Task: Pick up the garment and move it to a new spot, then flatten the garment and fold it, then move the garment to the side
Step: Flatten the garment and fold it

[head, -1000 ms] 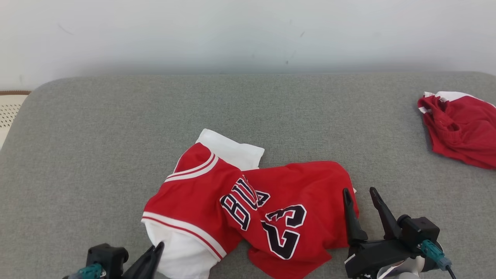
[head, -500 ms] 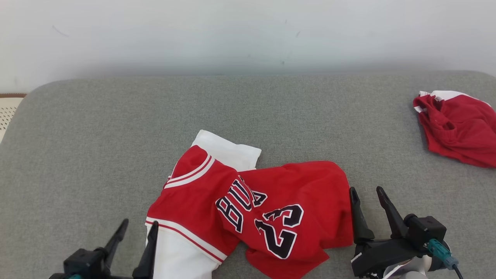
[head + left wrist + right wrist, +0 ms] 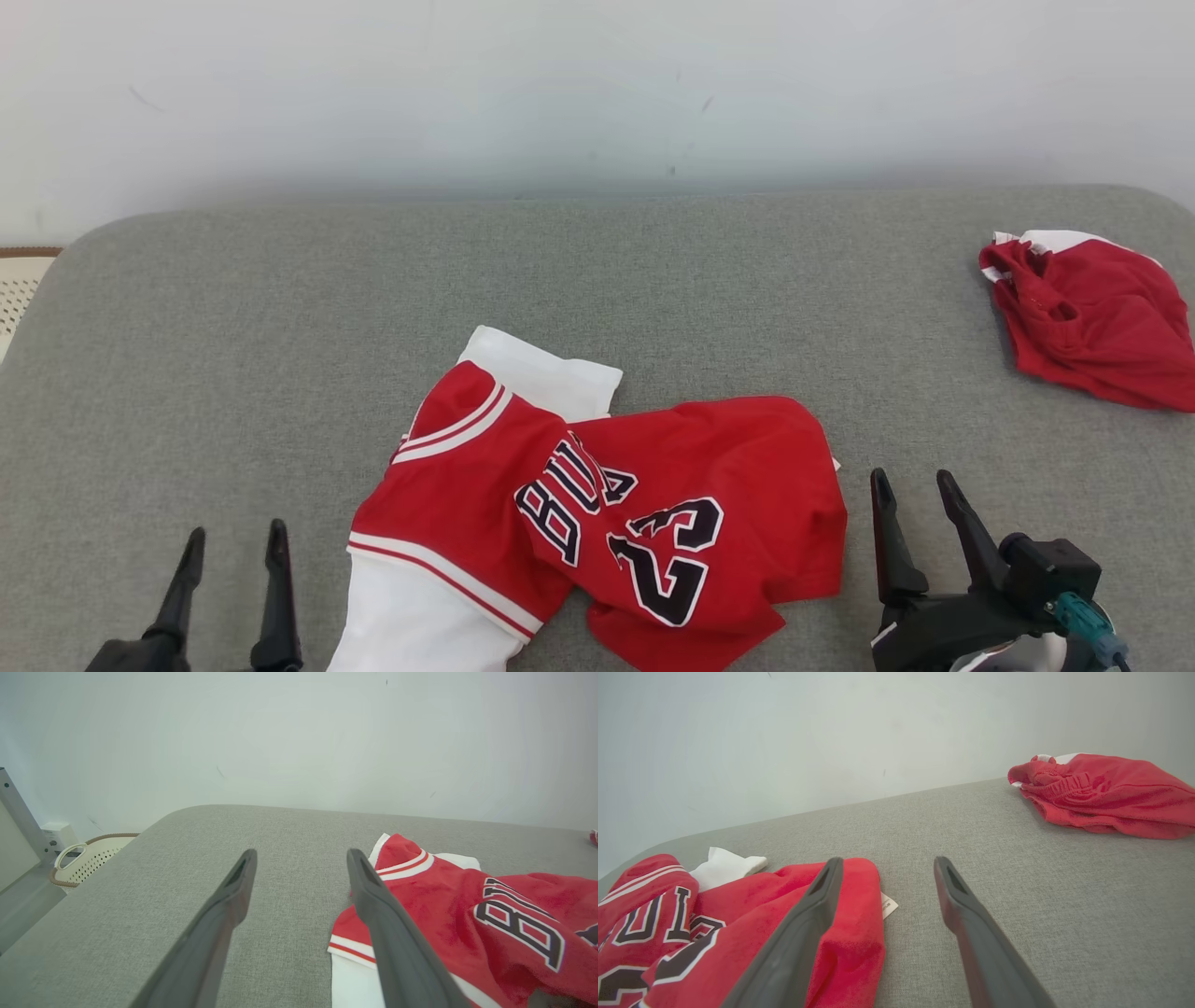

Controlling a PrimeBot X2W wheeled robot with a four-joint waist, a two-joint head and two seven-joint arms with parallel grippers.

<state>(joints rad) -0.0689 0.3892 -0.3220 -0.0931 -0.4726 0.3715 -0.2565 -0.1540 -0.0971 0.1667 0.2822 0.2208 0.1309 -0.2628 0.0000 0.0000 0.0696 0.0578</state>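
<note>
Left gripper [image 3: 233, 546] sits low at the near edge, fingers spread and empty, pointing forward. Right gripper [image 3: 911, 485] matches it, spread and empty. Between them, a crumpled red-and-white basketball jersey [image 3: 597, 504] lies on the grey fabric-covered table [image 3: 597, 280].

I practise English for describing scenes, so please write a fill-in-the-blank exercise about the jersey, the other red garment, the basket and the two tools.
1. The jersey on the grey surface bears the number ____.
2. The left tool and the right tool both stand ____, with nothing between their fingers.
3. The second red garment lies at the far ____ edge of the head view.
4. The cream basket stands off the surface on the robot's ____ side.

Missing words: 23; open; right; left.
</note>
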